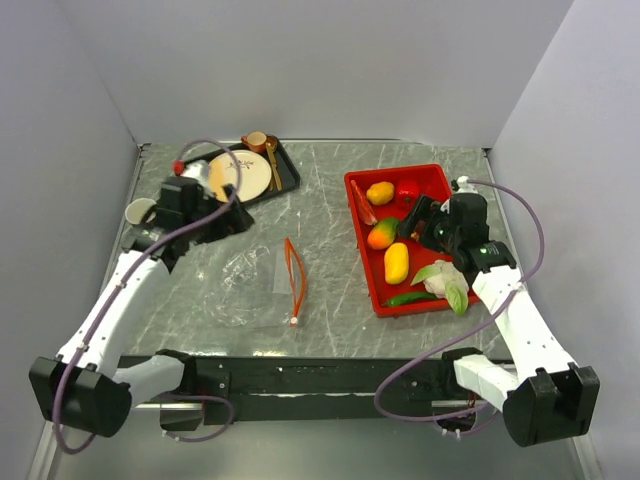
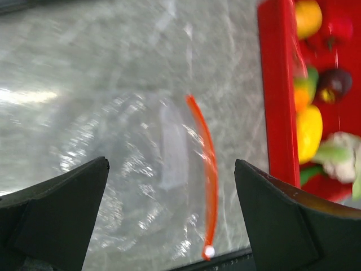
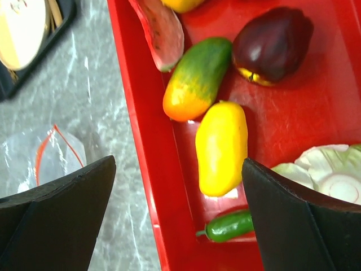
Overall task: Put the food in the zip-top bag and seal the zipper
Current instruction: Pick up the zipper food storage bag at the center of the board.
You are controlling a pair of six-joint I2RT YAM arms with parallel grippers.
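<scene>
**Both arms staged, nothing picked up yet**

Left gripper [image 2: 171, 169] hangs over the clear crinkly zip-top bag [image 1: 240, 285], jaws wide and empty, staged to steady it, I'd say. The bag lies flat centre-left in the top view. Its orange-red zipper strip [image 1: 296, 275] faces the red rectangular tray [image 1: 369, 275], with the white slider [image 1: 293, 321] at the bottom end. The mouth looks parted, but glare makes that unsure. Right gripper [image 3: 177, 164] is spread open above the yellow toy mango [image 3: 221, 148], gripping nothing. All the food sits in the tray, and the tray wall stands between it and the bag. The black tray with the beige plate [image 1: 287, 168], upper left, is off the route.
</scene>
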